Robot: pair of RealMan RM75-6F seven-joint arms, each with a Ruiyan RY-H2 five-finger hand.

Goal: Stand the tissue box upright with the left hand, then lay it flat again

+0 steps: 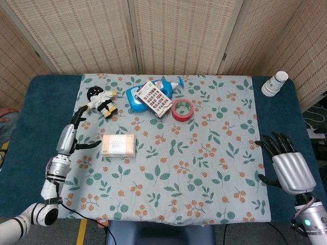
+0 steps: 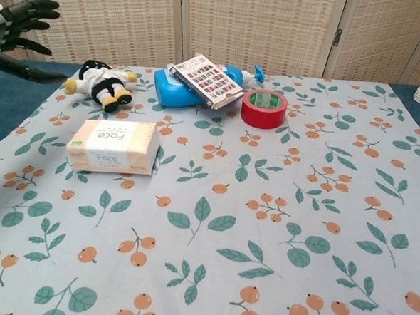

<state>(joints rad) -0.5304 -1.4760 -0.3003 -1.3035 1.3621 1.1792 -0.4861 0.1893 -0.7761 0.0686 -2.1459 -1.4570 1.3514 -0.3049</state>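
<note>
Tissue box [image 1: 118, 145] lies flat on counter [image 1: 204, 168] near toy [image 1: 100, 100], task apparently done. Left hand [image 1: 68, 136] empty, fingers spread, apart from box. Right hand [image 1: 286, 163] idle, fingers apart, holding nothing.

The head view looks steeply down from high above the near edge, taking in the whole blue worktop [image 1: 36, 127]. The chest view sits low and close, facing the woven folding screen [image 2: 261, 25]; both share the leaf-and-berry printed cloth [image 1: 204, 168].
</note>
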